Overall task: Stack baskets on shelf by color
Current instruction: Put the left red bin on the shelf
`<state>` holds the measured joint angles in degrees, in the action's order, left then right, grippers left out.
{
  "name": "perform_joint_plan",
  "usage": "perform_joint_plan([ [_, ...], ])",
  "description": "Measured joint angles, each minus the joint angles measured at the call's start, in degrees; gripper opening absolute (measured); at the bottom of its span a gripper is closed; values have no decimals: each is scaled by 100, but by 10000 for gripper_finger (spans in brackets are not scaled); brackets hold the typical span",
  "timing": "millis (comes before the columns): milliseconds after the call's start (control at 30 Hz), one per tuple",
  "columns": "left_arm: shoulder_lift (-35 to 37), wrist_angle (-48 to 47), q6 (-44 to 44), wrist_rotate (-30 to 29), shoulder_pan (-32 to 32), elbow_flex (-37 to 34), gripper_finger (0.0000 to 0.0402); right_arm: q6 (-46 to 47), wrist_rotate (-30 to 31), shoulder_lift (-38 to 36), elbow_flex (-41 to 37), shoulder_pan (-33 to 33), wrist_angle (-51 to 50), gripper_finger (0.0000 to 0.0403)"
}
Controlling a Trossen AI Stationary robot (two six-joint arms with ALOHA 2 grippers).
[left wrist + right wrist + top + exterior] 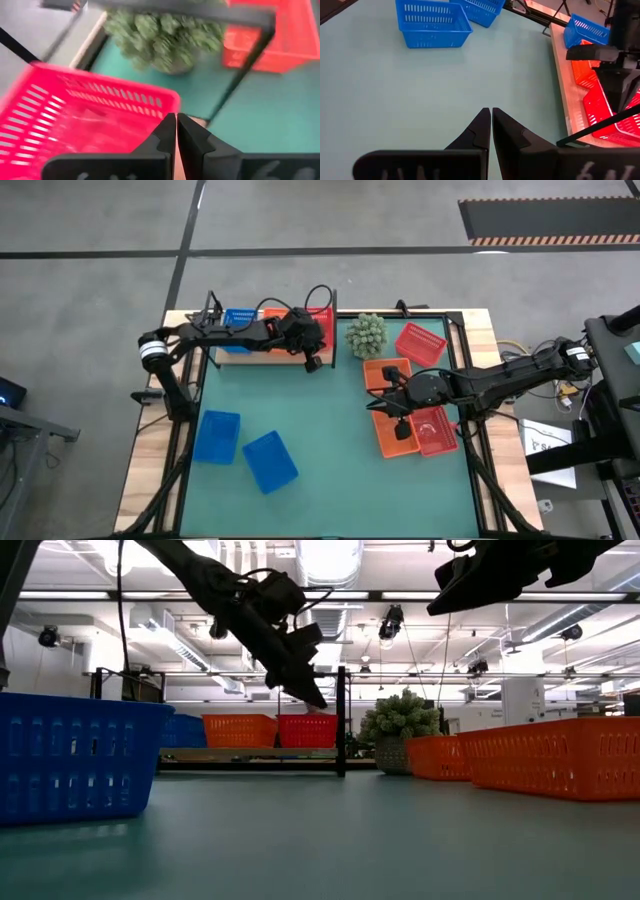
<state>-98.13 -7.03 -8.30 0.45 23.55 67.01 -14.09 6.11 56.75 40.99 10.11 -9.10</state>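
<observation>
On the shelf (pixel 258 353), at the mat's far left, stand a blue basket (pixel 238 320), an orange basket (pixel 238 730) and a red basket (pixel 320 322). My left gripper (pixel 313 362) hangs shut just above the red basket (pixel 90 120), by the shelf's black post (pixel 341 720), and touches nothing. My right gripper (pixel 385 402) is shut, high over the orange baskets (pixel 393 430) on the right. Two red-pink baskets (pixel 420 343) (pixel 436 430) sit on the right. Two blue baskets (pixel 217 436) (pixel 270 461) lie on the near left.
A spiky green ball plant (pixel 366 335) stands between the shelf's right end and the far red-pink basket. The middle of the green mat (pixel 320 430) is bare. Black frame rails run along the table's edges (pixel 190 430).
</observation>
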Motion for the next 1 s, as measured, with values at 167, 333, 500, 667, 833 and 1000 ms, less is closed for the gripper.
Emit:
perform_joint_plan([
  [167,11,239,-433,-1016,85,102,0,-2,0,0,0,0,8,11],
  [333,-115,-46,-363,-936,127,-63,0,0,0,0,0,0,35,11],
  [500,-80,-255,-254,-868,84,-99,0,0,0,0,0,0,4,11],
  [667,50,-299,-251,-806,-82,-99,0,-1,9,0,0,0,-4,11],
  [833,143,-339,-255,-800,-196,-99,0,-2,17,0,0,0,-32,11],
  [1000,285,-243,-438,-1135,-181,-99,0,4,158,0,0,0,-79,11],
])
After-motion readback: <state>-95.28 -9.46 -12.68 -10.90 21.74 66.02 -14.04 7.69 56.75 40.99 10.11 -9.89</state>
